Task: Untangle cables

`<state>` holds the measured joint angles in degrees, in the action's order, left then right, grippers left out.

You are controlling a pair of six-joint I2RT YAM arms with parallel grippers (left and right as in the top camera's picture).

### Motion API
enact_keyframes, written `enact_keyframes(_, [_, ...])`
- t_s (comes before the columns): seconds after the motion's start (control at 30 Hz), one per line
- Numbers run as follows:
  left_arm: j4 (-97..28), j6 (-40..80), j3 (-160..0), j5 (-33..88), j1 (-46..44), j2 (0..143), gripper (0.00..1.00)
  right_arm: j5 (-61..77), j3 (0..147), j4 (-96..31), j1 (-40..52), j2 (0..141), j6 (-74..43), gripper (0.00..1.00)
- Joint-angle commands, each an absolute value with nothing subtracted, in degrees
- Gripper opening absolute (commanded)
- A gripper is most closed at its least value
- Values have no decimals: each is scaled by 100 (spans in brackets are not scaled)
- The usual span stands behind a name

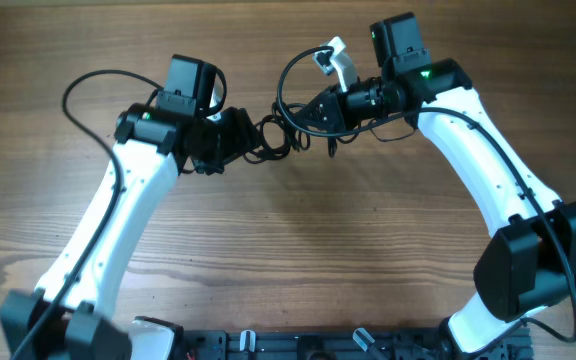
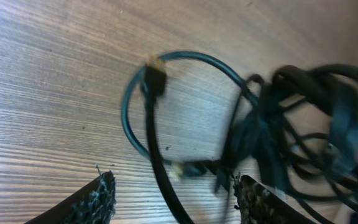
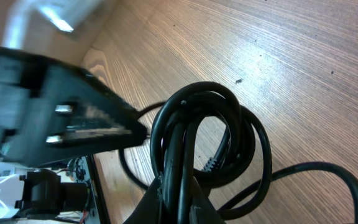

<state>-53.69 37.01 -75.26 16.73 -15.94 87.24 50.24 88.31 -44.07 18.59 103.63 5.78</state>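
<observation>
Wooden table [image 1: 288,250], both arms reaching in to meet at its far middle

- cables [image 1: 273,135]: black knotted clump hung above the bare wood between the two grippers, with loose loops spilling toward each
- left gripper [image 2: 179,202]: jaws stood wide apart, and one cord ran up between the fingertips [image 2: 101,199] without either visibly touching it
- small plug [image 2: 154,74] with a pale metal tip sat at the top of a free loop hanging above the wood, left of the dense tangle in the left wrist view
- right gripper [image 3: 176,202]: pinched closed on a bunch of coiled cords that rose straight out of its tips
- left gripper with two metal screws [image 3: 67,124], blurred, hung close to the right wrist lens, crowding the left of that view
- white piece [image 1: 336,60] stood above the right gripper, a thin black loop arching beside it; what it was could not be told
</observation>
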Motion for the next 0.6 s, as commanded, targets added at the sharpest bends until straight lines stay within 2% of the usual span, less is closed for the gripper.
enact_keyframes(0.0, [-5426, 3820, -7481, 851, -1887, 8429, 72, 5103, 8927, -4375, 1865, 10368, 469, 4])
enact_keyframes(0.1, [-4873, 3817, -7061, 797, -2078, 8792, 72, 5109, 8927, -4394, 1865, 10368, 432, 4])
enact_keyframes(0.17, [-4449, 3824, -6781, 622, -2075, 9094, 65, 5175, 8927, -4431, 1868, 10368, 436, 4])
enact_keyframes(0.27, [-3728, 4313, -6733, 375, -2078, 9478, 63, 5304, 8927, -4447, 1868, 10368, 449, 4])
enact_keyframes(0.3, [-3380, 4563, -6733, 375, -2080, 9561, 60, 5301, 8927, -4477, 1868, 10368, 449, 4])
enact_keyframes(0.33, [-3236, 4694, -6733, 375, -2080, 9581, 53, 5304, 8927, -4510, 1868, 10368, 436, 4])
enact_keyframes(0.47, [-2836, 4899, -6733, 327, -2073, 9581, 16, 5717, 8927, -4628, 1865, 10368, 419, 4])
enact_keyframes(0.5, [-2829, 5002, -6733, 226, -2071, 9581, 4, 5629, 8927, -4644, 1865, 10366, 270, 4])
enact_keyframes(0.57, [-3013, 5365, -6733, -128, -1981, 9581, 4, 4278, 8927, -4727, 1778, 10366, -685, 4])
